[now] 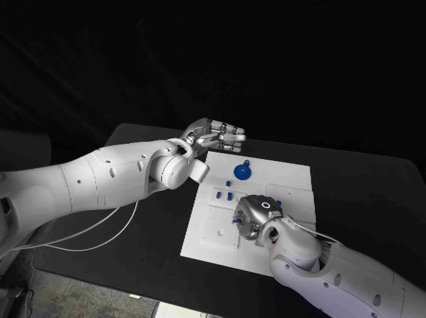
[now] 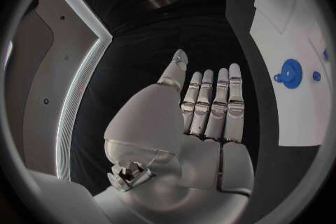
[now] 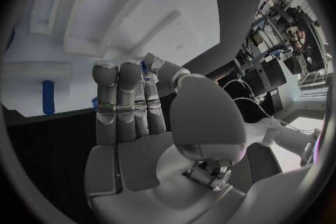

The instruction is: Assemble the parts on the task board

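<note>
While the left hand [image 1: 216, 135] hovers off the task board's [image 1: 289, 175] far-left corner, fingers straight, together, empty, the right hand [image 1: 258, 216] pinches a small blue part [image 1: 240, 219] mid-board; it looks light, rigid, best gripped by its sides.

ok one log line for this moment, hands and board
left hand: open, off the board's far corner | right hand: over task board, hold unclear | round blue part: on board, untouched
</note>
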`<state>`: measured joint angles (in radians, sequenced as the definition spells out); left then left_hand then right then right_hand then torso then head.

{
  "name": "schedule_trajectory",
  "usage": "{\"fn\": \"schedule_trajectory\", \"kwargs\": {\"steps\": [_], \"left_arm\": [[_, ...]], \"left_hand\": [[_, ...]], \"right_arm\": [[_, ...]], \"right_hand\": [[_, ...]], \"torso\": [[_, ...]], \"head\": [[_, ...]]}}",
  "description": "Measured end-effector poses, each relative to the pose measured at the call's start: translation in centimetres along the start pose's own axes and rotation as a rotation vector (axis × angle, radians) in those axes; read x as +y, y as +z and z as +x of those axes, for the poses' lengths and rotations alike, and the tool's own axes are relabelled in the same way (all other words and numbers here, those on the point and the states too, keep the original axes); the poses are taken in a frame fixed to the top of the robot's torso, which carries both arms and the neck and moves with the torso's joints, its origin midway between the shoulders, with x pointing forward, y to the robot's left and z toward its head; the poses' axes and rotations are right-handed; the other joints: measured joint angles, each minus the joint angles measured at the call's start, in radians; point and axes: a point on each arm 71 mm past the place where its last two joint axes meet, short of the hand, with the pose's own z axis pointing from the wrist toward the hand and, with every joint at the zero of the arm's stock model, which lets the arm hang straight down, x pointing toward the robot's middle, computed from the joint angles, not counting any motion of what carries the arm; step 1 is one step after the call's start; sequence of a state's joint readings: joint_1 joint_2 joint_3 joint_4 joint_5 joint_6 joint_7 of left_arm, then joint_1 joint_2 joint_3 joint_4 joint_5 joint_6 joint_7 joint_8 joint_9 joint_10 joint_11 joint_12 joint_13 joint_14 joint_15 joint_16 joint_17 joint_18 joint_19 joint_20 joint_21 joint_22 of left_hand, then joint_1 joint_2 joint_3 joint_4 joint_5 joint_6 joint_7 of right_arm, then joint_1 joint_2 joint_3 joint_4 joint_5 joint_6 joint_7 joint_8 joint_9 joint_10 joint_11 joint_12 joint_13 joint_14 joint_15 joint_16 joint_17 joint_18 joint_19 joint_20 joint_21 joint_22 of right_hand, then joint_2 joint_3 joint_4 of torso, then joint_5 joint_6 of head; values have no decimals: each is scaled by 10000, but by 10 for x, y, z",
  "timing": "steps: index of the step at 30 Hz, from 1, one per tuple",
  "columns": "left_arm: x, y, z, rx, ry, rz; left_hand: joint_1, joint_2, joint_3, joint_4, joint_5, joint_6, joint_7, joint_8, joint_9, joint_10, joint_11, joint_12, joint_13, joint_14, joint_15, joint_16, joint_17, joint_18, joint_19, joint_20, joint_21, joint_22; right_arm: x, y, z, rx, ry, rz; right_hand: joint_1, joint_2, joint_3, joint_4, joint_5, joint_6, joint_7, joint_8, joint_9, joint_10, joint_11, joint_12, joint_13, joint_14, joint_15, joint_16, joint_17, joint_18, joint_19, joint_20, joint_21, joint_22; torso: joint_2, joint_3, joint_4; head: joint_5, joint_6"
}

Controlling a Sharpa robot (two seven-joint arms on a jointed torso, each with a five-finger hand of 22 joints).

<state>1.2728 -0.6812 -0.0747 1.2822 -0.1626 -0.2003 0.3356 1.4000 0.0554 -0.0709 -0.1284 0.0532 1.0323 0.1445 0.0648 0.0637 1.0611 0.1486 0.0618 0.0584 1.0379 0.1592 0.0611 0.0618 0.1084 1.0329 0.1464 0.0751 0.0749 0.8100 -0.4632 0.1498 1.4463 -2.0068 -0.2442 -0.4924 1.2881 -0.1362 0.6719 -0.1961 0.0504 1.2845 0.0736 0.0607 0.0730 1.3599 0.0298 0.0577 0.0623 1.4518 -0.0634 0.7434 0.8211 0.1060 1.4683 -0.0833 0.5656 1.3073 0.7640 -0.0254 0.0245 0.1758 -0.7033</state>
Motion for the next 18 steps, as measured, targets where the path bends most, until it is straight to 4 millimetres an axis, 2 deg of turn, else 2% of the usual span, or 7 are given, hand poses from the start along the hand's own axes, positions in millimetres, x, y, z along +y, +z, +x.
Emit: {"fn": "schedule_trajectory", "kwargs": {"steps": [18], "left_arm": [[0, 0, 0, 16, -5, -17]], "left_hand": [[0, 0, 0, 0, 0, 0, 0, 0, 0, 0, 0, 0, 0, 0, 0, 0, 0, 0, 0, 0, 0, 1]], "right_arm": [[3, 2, -1, 212, -158, -37]], "right_hand": [[-44, 38, -13, -12, 0, -2, 1, -22, 12, -18, -18, -1, 0, -21, -20, 0, 40, 7, 0, 1, 0, -1]], "torso": [[0, -12, 5]], "head": [[-20, -49]]}}
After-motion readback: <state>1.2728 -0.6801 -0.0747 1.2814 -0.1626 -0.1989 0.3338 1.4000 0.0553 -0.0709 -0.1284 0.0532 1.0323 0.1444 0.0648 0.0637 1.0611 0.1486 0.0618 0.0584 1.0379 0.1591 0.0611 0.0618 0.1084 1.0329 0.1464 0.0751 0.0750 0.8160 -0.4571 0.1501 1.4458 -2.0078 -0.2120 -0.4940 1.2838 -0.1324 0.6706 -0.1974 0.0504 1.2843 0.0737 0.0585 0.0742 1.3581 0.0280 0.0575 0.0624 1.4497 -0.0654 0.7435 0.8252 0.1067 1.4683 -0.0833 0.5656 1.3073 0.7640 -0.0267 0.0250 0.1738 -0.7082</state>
